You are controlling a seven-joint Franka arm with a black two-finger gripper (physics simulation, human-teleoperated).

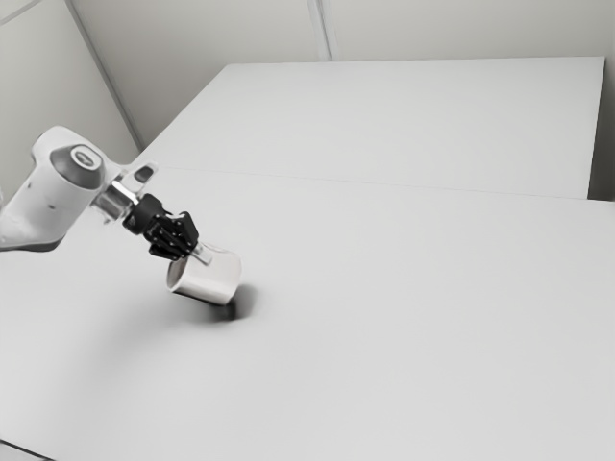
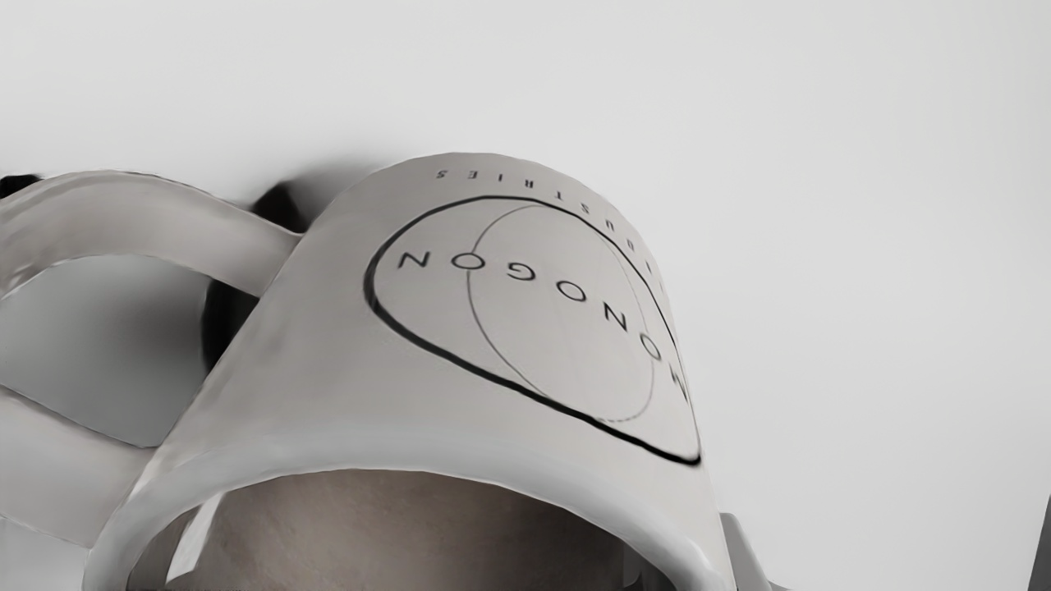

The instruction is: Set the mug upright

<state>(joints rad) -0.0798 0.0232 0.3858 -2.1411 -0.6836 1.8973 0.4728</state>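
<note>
As we locate the task object in the exterior view, we find the mug (image 1: 213, 277) tilted well over on its side, not upright. Its mouth faces the exterior view's left and its base faces the exterior view's right. We cannot tell whether the mug touches the table (image 1: 384, 336) that extends beneath and around it.

The gripper (image 1: 197, 255) is positioned at the mug's mouth end, against its upper side. We see that the end effector is clamped on the mug. The arm (image 1: 48, 192) enters from the exterior view's left of the mug.

In the wrist view, the rim (image 2: 410, 460) is the part of the mug nearest the gripper. Through the mouth we see part of the container's interior (image 2: 394, 525), a brownish-grey wall bearing a pale strip (image 2: 193, 538) that we cannot identify. The deeper interior is hidden, so we cannot verify its full contents.

The handle (image 2: 139, 205) projects from the side of the mug. On the outer wall we read the lettering (image 2: 571, 290) "MONOGON", enclosed by a black rounded outline (image 2: 493, 376). A dark shadow (image 1: 247, 300) lies beside the mug's base end.
</note>
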